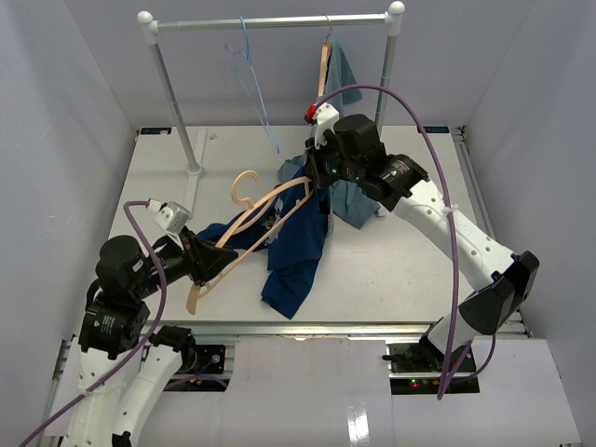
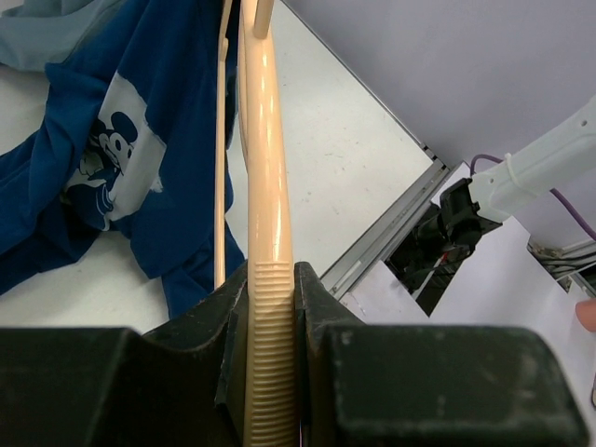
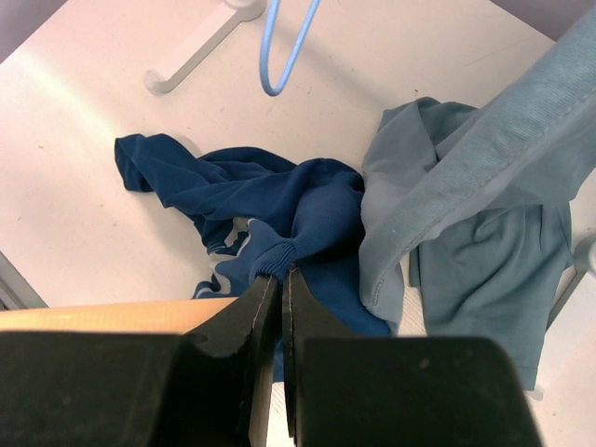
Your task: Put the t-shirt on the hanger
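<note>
The navy-blue t-shirt (image 1: 298, 251) lies crumpled mid-table, partly under the tan wooden hanger (image 1: 270, 200). It shows a white cartoon print in the left wrist view (image 2: 116, 158). My left gripper (image 1: 207, 259) is shut on the hanger's ribbed shoulder end (image 2: 270, 335) and holds it tilted above the table. My right gripper (image 1: 317, 177) is shut on a ribbed edge of the t-shirt (image 3: 279, 205), lifting it beside the hanger's other arm (image 3: 102, 315).
A grey-blue shirt (image 1: 354, 200) trails from a second wooden hanger (image 1: 323, 65) on the clothes rail (image 1: 270, 20) down to the table, touching the t-shirt (image 3: 466, 214). A light-blue wire hanger (image 1: 253, 79) hangs on the rail. The rack's post foot (image 1: 194, 170) stands back left.
</note>
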You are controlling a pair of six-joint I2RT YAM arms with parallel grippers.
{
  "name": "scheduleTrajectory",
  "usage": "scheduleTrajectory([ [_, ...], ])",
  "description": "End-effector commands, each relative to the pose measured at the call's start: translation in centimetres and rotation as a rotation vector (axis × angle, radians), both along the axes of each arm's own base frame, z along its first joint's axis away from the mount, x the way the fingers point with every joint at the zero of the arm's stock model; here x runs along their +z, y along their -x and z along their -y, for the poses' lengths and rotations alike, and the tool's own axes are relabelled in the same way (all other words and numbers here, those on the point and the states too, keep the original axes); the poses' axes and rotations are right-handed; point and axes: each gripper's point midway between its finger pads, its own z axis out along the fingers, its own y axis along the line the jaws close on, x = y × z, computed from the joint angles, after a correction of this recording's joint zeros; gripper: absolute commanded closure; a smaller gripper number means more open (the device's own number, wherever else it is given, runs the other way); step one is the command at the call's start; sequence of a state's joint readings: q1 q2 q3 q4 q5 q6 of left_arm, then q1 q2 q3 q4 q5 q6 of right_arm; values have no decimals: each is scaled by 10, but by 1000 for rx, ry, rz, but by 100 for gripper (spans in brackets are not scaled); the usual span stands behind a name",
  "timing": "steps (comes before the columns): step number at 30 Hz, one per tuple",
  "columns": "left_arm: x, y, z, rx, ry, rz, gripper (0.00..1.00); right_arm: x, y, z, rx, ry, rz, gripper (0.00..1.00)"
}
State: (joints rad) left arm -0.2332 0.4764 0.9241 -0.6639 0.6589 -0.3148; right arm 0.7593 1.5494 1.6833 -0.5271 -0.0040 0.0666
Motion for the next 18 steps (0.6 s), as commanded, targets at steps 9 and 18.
scheduleTrajectory([
  [9, 25, -21, -32, 229, -57, 100, 100, 17, 0, 14, -82, 22, 91, 92],
  [18, 39, -18, -11, 89, -28, 127, 100, 32, 15, -12, -1, -39, 68, 92],
])
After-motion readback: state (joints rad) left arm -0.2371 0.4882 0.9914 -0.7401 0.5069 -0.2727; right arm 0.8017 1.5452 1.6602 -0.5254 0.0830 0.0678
